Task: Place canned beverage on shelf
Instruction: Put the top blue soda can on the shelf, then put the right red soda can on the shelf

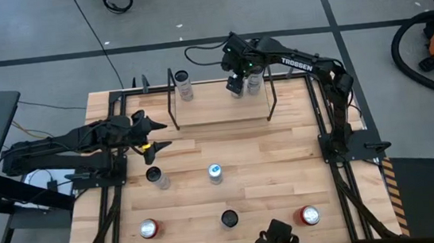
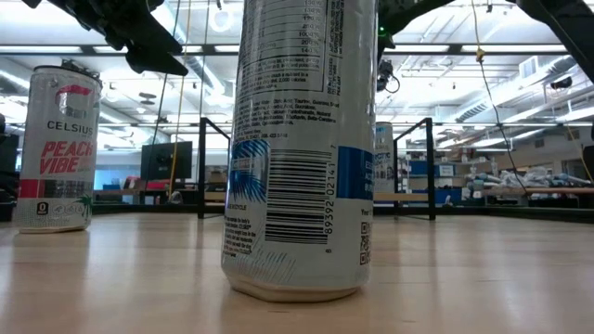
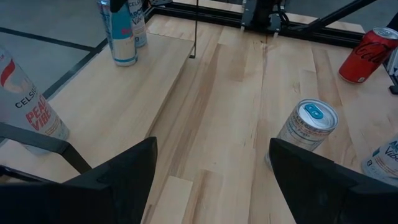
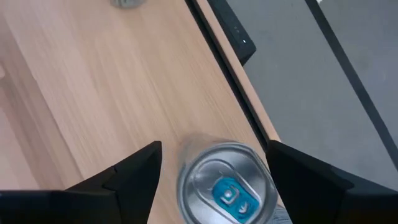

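The shelf (image 1: pixel 224 111) is a light-wood board in a black rod frame at the table's far middle. A silver can with a blue tab (image 4: pixel 227 186) stands upright on the board's right end, near its far edge. My right gripper (image 1: pixel 237 78) is over it, pointing steeply down. It is open, with one finger (image 4: pixel 124 177) on each side of the can's top and a gap showing on at least one side. Another can (image 3: pixel 135 22) stands beside it. A Celsius can (image 3: pixel 25 106) stands at the shelf's left end. My left gripper (image 1: pixel 154 135) waits open at the table's left.
Loose cans stand on the table: a blue-topped one (image 1: pixel 215 172), one near my left gripper (image 1: pixel 156 177), a silver-topped red one (image 1: pixel 149 228), a dark-topped one (image 1: pixel 229 217) and a red cola can (image 1: pixel 310 216). The shelf's upright posts (image 1: pixel 272 92) flank the board.
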Motion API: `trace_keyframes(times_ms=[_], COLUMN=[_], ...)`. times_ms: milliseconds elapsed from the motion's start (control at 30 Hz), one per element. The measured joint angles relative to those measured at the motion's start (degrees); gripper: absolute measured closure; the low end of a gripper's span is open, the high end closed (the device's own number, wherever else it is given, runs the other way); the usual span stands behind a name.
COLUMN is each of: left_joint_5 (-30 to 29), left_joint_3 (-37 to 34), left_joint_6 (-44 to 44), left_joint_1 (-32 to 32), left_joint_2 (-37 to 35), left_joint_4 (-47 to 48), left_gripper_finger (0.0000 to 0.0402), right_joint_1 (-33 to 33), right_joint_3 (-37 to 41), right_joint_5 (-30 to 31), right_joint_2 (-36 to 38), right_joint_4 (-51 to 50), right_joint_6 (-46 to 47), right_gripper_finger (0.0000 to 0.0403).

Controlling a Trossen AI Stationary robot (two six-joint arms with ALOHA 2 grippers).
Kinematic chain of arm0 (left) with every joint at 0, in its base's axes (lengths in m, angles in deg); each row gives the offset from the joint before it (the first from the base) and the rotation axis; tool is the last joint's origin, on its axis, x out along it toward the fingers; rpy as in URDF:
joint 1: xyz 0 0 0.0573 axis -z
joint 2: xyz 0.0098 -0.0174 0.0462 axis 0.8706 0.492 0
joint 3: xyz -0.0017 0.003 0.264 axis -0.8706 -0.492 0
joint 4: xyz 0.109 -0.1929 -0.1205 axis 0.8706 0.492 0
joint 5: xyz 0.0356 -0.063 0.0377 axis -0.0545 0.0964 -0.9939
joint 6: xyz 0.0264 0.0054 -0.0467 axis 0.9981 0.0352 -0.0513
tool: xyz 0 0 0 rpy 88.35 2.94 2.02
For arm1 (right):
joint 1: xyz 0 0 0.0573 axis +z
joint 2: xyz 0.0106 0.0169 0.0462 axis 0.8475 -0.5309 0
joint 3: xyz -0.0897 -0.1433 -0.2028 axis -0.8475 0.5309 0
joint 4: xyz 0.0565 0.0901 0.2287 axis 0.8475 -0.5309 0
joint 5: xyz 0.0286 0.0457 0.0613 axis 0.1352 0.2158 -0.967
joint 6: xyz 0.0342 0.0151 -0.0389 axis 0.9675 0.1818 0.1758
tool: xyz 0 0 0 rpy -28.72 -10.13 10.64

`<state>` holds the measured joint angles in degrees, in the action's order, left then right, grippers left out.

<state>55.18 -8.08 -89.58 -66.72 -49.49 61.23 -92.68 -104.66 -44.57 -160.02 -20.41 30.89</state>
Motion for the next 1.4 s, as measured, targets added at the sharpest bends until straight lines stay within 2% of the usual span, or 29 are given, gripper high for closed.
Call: trace_keyframes(times_ms=[233, 333, 533, 700, 1400], left_joint_5=[0.0, 0.0, 0.0, 0.0, 0.0], left_joint_3=[0.0, 0.0, 0.0, 0.0, 0.0], left_joint_6=[0.0, 0.0, 0.0, 0.0, 0.0], left_joint_1=[0.0, 0.0, 0.0, 0.0, 0.0], left_joint_2=[0.0, 0.0, 0.0, 0.0, 0.0], left_joint_4=[0.0, 0.0, 0.0, 0.0, 0.3], left_gripper_finger=[0.009, 0.009, 0.009, 0.009, 0.009], right_joint_1=[0.0, 0.1, 0.1, 0.1, -0.1], right_joint_3=[-0.6, -3.1, -7.9, -6.9, -5.5], right_joint_5=[2.3, 4.4, 3.5, 0.8, 0.9], right_joint_2=[0.0, 0.0, 0.1, 0.1, 0.0], right_joint_4=[-0.7, -2.1, -8.7, -11.7, -11.2], right_joint_6=[-1.5, -1.6, 2.1, 3.9, 5.4], right_gripper_finger=[0.0105, 0.0105, 0.0105, 0.0105, 0.0105])
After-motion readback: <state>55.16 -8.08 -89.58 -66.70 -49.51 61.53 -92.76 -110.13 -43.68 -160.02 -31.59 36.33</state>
